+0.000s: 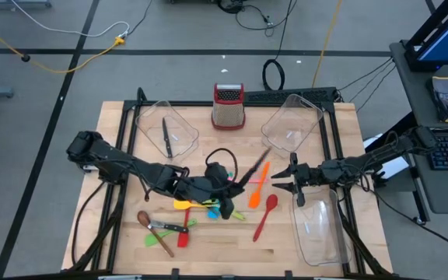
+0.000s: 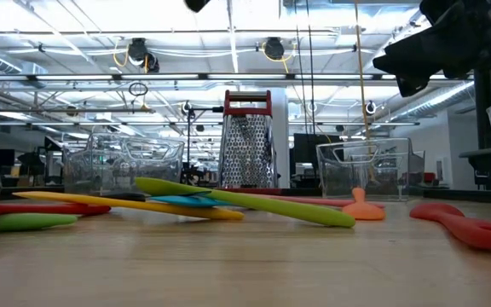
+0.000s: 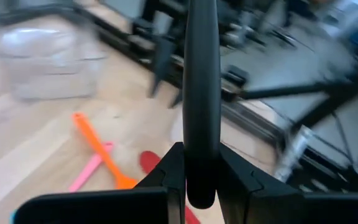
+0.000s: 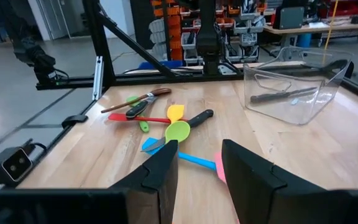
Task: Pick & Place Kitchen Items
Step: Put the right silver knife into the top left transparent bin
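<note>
Clamped narrowly on a black-handled utensil [image 3: 202, 93] by the left gripper [image 1: 224, 187], above the centre of the wooden table [image 1: 232, 249]. Held clear of the wood, with the handle slanting away to the far right, toward the far-right clear bin [image 1: 292, 124]. Cannot tell what kind of working end is on this utensil.

Stationed right of centre, facing left: right gripper [image 4: 197, 168], fingers [image 4: 247, 171] moderately apart, nothing between them.

Lying between the two grippers: an orange spatula [image 1: 255, 193], with a pink spatula [image 1: 264, 176] just beside it. Just near of these, a red spoon [image 1: 267, 213], bowl toward the far side.

Piled directly below and near of the left gripper: a yellow spatula [image 1: 183, 204], a blue spatula [image 1: 213, 213] and a green spoon [image 4: 178, 131], overlapping.

Grouped at near left, well apart from the right gripper: a brown spoon [image 1: 144, 219], a black-handled knife [image 1: 171, 227], a red spatula [image 1: 183, 238] and a green spatula [image 1: 160, 241].

Already placed in the far-left clear bin [image 1: 152, 117]: one black-handled knife [image 1: 166, 137], lying flat.

Standing upright at far centre, between the two far bins: a metal box grater [image 1: 229, 107] with red top.

Set at near right, beside the right arm: a third clear bin [image 1: 321, 229].
</note>
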{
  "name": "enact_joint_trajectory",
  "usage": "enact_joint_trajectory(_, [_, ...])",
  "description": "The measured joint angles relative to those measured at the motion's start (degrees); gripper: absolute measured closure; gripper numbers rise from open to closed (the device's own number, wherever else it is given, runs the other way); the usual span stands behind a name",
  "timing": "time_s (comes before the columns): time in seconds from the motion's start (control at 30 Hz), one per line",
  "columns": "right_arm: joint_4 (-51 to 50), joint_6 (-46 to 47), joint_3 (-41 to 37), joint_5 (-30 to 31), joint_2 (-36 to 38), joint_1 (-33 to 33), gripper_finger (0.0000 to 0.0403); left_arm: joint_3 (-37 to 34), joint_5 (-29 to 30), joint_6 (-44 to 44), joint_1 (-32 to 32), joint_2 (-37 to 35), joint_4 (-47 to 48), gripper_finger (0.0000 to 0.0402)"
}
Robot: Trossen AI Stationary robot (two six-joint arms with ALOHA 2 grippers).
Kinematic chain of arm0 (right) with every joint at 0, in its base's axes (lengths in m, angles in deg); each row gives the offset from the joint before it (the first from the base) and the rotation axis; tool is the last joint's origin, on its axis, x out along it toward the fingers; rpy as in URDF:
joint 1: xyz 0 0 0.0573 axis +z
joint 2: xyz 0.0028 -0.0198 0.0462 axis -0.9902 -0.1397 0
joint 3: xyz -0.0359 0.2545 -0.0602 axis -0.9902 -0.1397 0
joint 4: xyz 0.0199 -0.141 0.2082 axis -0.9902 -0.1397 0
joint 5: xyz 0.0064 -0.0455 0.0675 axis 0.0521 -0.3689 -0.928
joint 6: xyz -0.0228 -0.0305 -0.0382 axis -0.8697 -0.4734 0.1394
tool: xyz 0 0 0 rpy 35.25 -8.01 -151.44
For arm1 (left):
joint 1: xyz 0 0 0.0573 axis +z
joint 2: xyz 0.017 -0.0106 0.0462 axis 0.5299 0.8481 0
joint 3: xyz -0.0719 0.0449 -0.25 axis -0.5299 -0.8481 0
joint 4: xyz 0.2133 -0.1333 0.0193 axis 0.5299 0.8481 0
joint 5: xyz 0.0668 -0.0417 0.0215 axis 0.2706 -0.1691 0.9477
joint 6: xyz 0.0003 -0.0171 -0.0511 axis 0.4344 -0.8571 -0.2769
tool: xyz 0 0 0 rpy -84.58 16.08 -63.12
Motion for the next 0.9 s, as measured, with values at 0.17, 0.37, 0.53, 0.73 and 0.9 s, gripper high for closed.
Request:
enact_joint_trajectory(0.17, [0.0,-3.4,0.0,0.0,0.0,0.0,0.0287,0.0,8.8,-11.1,-0.1,0.0,8.1,0.0350])
enact_joint_trajectory(0.37, [-0.4,-8.8,0.0,-0.1,0.0,0.1,0.0287,0.0,12.8,-24.9,1.4,0.0,21.1,0.0350])
enact_joint_trajectory(0.53, [-1.9,-14.4,0.0,-0.2,0.0,0.1,0.0287,0.0,12.8,-31.2,3.8,-1.4,29.3,0.0350])
enact_joint_trajectory(0.73, [-1.9,-19.2,0.0,-8.8,0.0,0.1,0.0287,0.0,9.8,-34.3,8.4,-5.1,35.9,0.0350])
enact_joint_trajectory(0.9, [-1.8,-19.5,0.0,-12.2,0.0,0.1,0.0287,0.0,5.2,-37.0,13.6,-7.1,42.2,0.0350])
